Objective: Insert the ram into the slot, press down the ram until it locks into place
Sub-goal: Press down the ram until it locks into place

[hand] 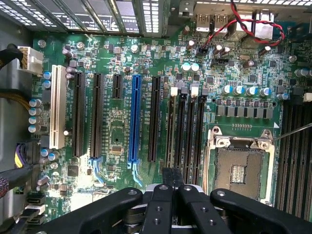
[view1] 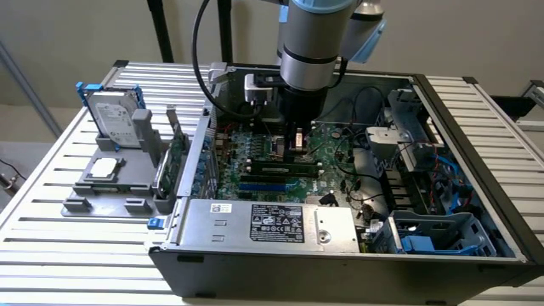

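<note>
Black claw (hand: 171, 195) on your arm points straight down inside the computer case (view1: 340, 261), pressed together, holding nothing over the slot (hand: 179, 131).

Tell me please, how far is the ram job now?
Done: the ram appears to lie along a black slot, off the gripper. In hand: the gripper is low over the motherboard, close to the slots. Left: locking; I cannot see whether the ram is pressed home.
</note>
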`<state>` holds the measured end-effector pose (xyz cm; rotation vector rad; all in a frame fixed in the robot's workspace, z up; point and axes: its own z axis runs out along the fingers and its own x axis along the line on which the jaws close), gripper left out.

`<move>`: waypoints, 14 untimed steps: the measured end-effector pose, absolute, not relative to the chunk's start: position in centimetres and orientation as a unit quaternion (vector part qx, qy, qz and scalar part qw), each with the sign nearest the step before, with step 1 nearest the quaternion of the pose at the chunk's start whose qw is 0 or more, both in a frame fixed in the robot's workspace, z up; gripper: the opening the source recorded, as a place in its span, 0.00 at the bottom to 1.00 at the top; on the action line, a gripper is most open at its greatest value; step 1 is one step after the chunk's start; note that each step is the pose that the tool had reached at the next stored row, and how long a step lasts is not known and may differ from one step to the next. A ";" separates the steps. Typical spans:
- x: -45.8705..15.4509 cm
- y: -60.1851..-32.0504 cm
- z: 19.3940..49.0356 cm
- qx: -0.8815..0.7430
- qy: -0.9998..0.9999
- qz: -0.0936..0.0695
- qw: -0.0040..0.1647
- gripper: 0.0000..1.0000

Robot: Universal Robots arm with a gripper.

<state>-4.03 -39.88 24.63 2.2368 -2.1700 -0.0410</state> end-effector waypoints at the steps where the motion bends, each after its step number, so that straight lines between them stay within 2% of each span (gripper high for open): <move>1: -4.0 -39.9 24.6 0.718 -0.696 -0.013 0.012 0.11; 14: -4.0 -39.6 23.4 0.718 -0.696 -0.013 0.012 0.11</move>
